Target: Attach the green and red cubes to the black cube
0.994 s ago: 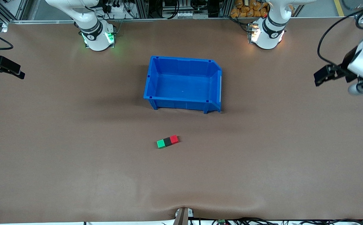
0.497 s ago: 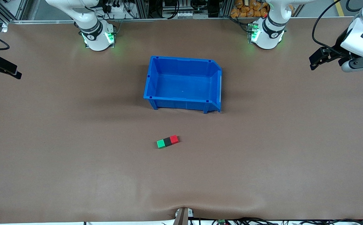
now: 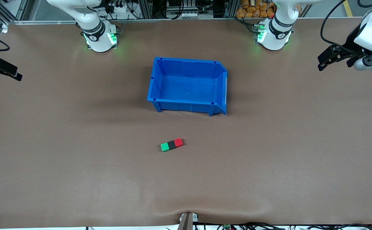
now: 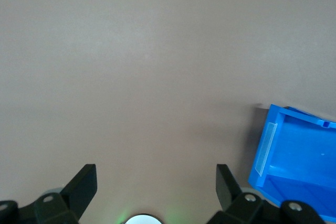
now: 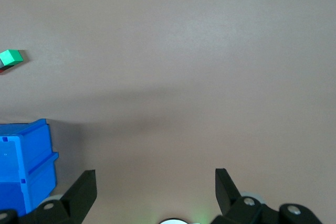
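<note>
On the table nearer the front camera than the blue bin (image 3: 189, 85), the green cube (image 3: 164, 147), black cube (image 3: 171, 144) and red cube (image 3: 178, 142) are seen touching in a row, probably light, rigid and best pinched across flat side faces, while the left gripper (image 4: 155, 179) and right gripper (image 5: 155, 181) are held spread and empty over the table ends.

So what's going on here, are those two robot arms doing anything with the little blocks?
Nothing is being handled right now. The small green cube, matte black cube and red cube lie joined in a row on the brown table, black in the middle, nearer the front camera than the empty blue plastic bin. The left gripper and right gripper both hang open over opposite ends of the table, well away from the cubes.
</note>
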